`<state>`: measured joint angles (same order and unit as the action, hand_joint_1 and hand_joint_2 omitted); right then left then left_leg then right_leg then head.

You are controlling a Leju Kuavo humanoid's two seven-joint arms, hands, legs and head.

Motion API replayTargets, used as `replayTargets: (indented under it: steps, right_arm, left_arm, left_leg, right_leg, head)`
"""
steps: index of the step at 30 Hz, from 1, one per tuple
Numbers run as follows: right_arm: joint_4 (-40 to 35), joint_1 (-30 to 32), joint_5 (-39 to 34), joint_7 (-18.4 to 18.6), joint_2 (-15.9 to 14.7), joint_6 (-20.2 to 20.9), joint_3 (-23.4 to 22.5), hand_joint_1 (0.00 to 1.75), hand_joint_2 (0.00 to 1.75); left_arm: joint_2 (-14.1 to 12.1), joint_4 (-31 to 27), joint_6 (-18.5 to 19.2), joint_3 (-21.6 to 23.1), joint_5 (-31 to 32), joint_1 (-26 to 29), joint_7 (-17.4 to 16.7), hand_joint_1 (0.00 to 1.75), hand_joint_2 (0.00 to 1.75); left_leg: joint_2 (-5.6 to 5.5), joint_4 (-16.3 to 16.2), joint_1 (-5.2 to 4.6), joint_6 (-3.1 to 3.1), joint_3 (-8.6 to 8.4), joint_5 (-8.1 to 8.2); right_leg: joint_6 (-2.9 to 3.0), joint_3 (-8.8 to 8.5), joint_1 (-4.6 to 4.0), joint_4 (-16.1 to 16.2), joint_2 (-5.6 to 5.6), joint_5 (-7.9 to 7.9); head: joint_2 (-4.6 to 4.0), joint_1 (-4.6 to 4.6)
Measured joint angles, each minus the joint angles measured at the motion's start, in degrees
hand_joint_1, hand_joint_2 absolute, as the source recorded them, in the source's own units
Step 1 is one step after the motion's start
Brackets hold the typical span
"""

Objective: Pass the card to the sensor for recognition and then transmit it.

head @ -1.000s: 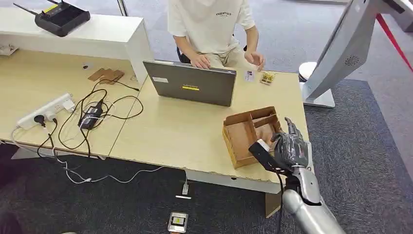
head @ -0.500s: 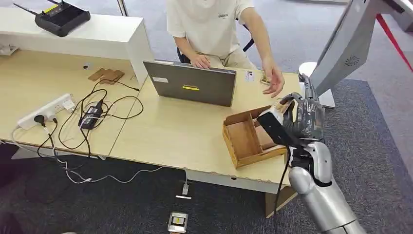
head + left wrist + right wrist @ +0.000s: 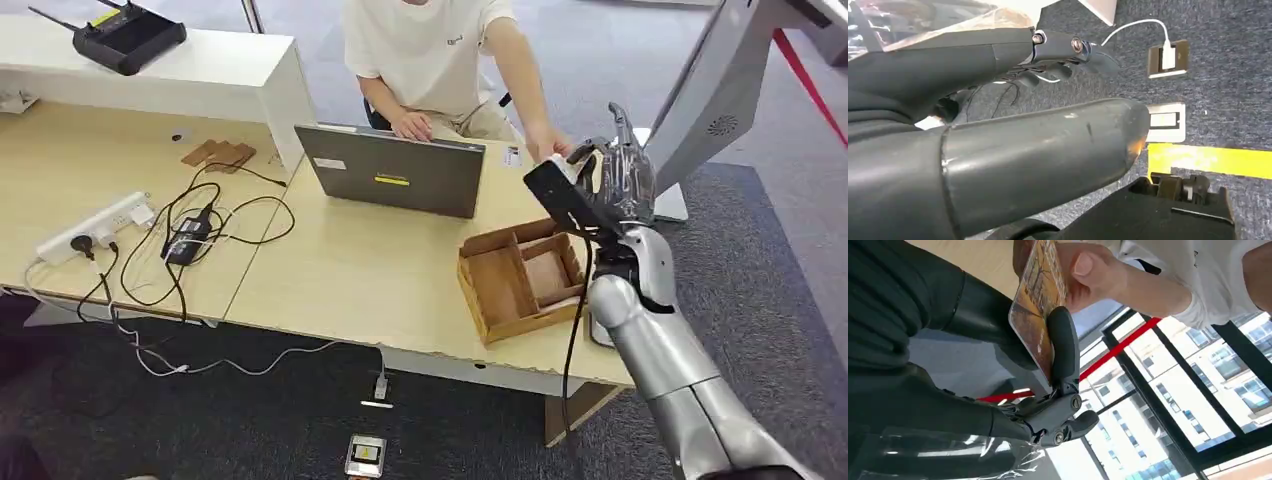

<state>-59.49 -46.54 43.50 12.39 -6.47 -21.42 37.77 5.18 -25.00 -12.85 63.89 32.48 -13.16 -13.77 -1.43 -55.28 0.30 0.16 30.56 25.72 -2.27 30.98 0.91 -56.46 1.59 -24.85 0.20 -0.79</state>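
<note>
Raised robot hand [image 3: 1013,370] pinches the orange card [image 3: 1040,310] upright so the person's hand [image 3: 1093,275] can take its far edge, above the surface [image 3: 380,280].

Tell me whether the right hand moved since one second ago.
Yes. The right hand rose from the brown cardboard divided box toward the table's far edge, meeting the person's hand.

1. The card [image 3: 1037,300]: thin, flat, rounded corners, its face printed in orange and brown.
2. Pose: held edge-on in the air, above the tabletop [image 3: 380,270].
3. Contacts: a dark finger of the right robot hand [image 3: 612,185] presses its face; a person's hand [image 3: 1083,272] grips its far end.
</note>
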Motion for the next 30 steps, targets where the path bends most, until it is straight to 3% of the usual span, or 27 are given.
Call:
replayTargets:
  steps: [11,12,13,14,25,30]
  right_arm:
    - [16.0,-9.0,3.3,1.7,5.0,0.5,2.4,1.75,1.75]
    - [16.9,-9.2,3.4,1.7,5.4,0.5,2.6,1.59,1.75]
    - [17.7,-9.4,3.5,1.7,5.7,0.5,2.7,0.31,1.75]
    - [18.5,-9.6,3.5,1.7,6.0,0.4,2.9,0.00,1.75]
    - [24.8,-11.0,4.2,1.8,8.0,-2.3,4.3,0.00,1.75]
    - [25.8,-11.2,7.5,1.1,8.2,-6.7,5.0,0.00,1.75]
  left_arm:
    - [0.3,0.0,1.7,0.0,1.1,-0.9,0.6,0.00,0.00]
    - [0.3,0.0,1.8,0.0,1.1,-0.9,0.7,0.00,0.00]
    - [0.3,0.0,1.9,0.0,1.1,-0.9,0.7,0.00,0.00]
    - [0.3,0.0,2.0,0.1,1.1,-0.9,0.8,0.00,0.00]
    - [0.3,0.0,2.3,0.1,1.8,-0.9,1.0,0.00,0.00]
    - [0.3,0.0,2.3,0.1,2.0,-0.9,1.2,0.00,0.00]
  left_leg:
    - [0.01,0.0,0.00,0.00,0.00,0.00]
    - [-0.01,0.0,0.00,0.00,0.01,0.00]
    - [-0.01,0.0,0.00,0.00,0.01,0.00]
    - [0.01,0.0,0.00,0.00,0.00,0.00]
    - [0.01,0.0,0.00,0.00,0.00,0.00]
    - [0.01,0.0,0.00,0.00,-0.01,0.00]
  right_leg:
    - [0.00,0.03,0.00,0.0,0.00,0.00]
    - [0.00,0.03,0.00,0.0,0.00,0.00]
    - [0.00,0.03,0.00,0.0,0.00,0.00]
    - [0.00,0.03,0.00,0.0,0.00,0.00]
    - [0.00,0.04,0.00,0.0,0.00,0.00]
    - [0.00,0.04,0.00,0.0,0.00,0.01]
  head:
    - [0.02,0.02]
    - [0.02,0.02]
    - [0.02,0.00]
    - [0.02,0.04]
    - [0.02,0.00]
    - [0.02,0.02]
